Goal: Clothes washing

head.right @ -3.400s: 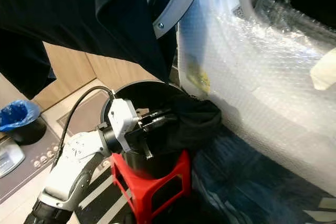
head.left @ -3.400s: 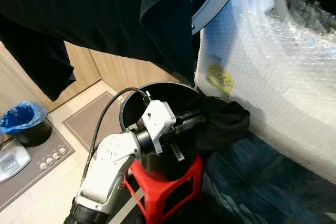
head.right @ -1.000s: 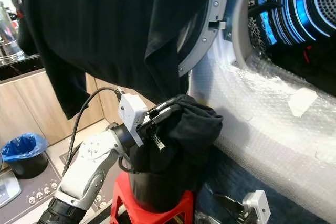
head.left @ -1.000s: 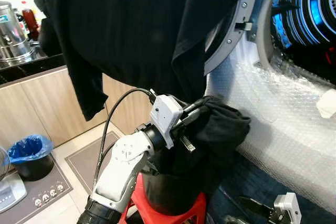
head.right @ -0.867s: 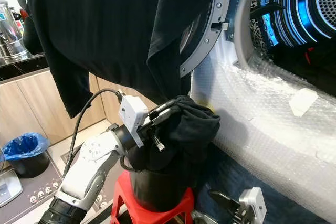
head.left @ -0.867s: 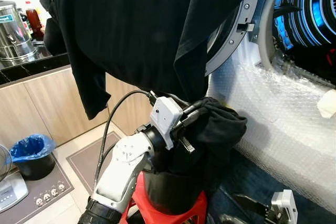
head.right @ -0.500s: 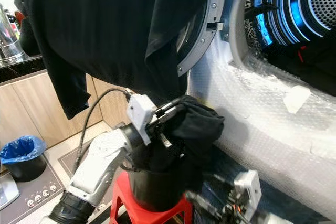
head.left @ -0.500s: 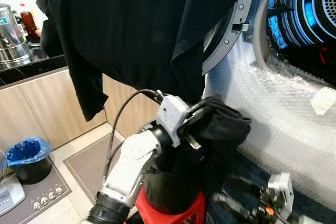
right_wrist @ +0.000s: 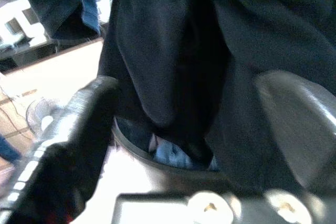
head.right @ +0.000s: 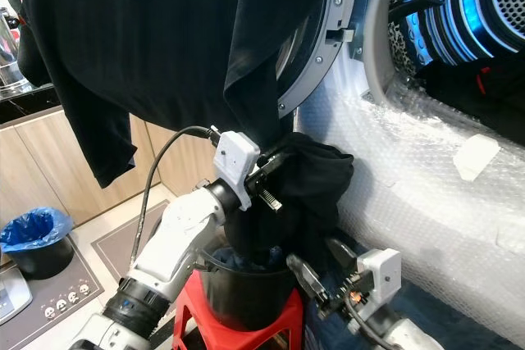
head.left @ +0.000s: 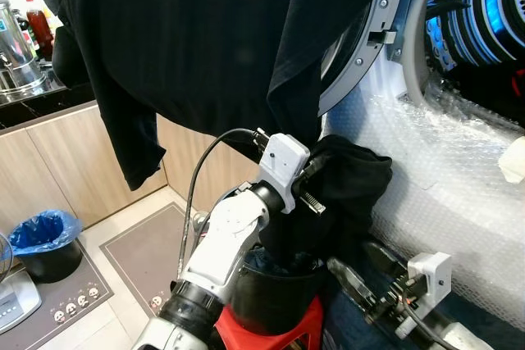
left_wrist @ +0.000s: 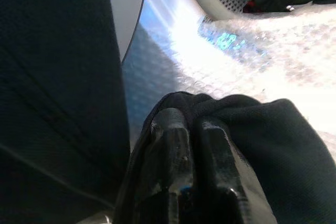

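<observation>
Left end effector [head.left: 316,176], clamped on black garment [head.left: 353,182] above bucket [head.left: 275,297]; right end effector [head.right: 312,272] open. Next: carry to drum [head.left: 484,14].

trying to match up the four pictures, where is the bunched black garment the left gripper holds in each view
Left eye view: bunched black garment at centre right, above the black bucket.
Right eye view: at centre, above the bucket.
Left wrist view: draped over the left gripper, lower middle.
Right wrist view: hanging across the upper middle.
Shared landmark: the bubble-wrapped white washing machine front.
</observation>
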You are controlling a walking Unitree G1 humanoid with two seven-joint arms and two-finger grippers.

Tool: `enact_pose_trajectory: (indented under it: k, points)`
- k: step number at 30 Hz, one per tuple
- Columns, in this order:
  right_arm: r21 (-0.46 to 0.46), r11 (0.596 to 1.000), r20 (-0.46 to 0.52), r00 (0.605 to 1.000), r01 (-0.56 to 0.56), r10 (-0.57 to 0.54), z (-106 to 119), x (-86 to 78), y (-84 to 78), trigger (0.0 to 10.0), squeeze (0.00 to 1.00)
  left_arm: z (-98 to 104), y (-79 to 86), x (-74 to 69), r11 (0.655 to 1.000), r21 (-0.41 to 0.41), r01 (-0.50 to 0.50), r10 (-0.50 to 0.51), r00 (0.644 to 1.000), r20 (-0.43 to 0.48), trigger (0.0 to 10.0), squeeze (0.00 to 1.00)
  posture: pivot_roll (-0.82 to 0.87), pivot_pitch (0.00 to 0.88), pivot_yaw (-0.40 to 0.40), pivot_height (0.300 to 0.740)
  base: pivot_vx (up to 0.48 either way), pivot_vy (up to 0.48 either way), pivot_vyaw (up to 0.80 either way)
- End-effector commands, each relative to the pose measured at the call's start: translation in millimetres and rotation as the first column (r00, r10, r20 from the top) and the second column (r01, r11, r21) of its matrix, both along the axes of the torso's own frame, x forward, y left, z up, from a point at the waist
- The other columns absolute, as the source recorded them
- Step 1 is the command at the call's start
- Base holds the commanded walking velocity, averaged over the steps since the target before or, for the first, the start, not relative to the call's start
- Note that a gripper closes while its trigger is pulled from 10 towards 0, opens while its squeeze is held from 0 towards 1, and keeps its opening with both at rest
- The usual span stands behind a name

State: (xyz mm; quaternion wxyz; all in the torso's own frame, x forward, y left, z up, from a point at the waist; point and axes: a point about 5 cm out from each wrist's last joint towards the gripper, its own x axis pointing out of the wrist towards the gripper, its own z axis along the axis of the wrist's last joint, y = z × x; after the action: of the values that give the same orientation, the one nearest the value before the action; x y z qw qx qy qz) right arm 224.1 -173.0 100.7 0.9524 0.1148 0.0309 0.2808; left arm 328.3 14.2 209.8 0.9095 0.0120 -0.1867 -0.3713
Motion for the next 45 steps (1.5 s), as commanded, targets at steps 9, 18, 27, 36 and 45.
enact_pose_trajectory:
  k: [9,18,27,36,45]
  points:
    - [-0.06,0.98,0.08,0.98,0.187,-0.182,12.3,13.6,1.3,10.0,0.0,25.6,-33.0,-2.9,0.994,-0.06,0.087,-0.083,0.994,0.064,10.0,0.0,-0.18,0.0,0.033,0.74,0.0,0.0,0.0]
    - [-0.039,0.968,0.063,0.967,0.249,-0.247,12.4,16.0,8.7,10.0,0.0,27.0,-50.4,-5.7,0.99,-0.068,0.126,-0.122,0.99,0.064,10.0,0.0,-0.2,0.0,0.032,0.74,0.0,0.0,0.0]
    - [0.013,0.954,0.038,0.954,0.298,-0.298,22.4,30.4,18.0,10.0,0.0,28.4,-64.9,-10.1,0.984,-0.096,0.151,-0.146,0.988,0.054,10.0,0.0,-0.19,0.0,0.011,0.74,0.0,0.0,0.0]
    - [0.004,0.942,0.017,0.942,0.335,-0.335,26.4,44.5,30.5,10.0,0.0,37.1,-76.5,-14.4,0.977,-0.121,0.173,-0.165,0.984,0.073,10.0,0.0,-0.17,0.0,0.0,0.74,0.0,0.0,0.0]
    - [0.045,0.928,0.001,0.929,0.369,-0.37,32.4,54.2,37.1,10.0,0.0,45.0,-84.8,-15.7,0.969,-0.154,0.194,-0.185,0.98,0.072,10.0,0.0,-0.16,0.0,0.002,0.74,0.0,0.0,0.0]
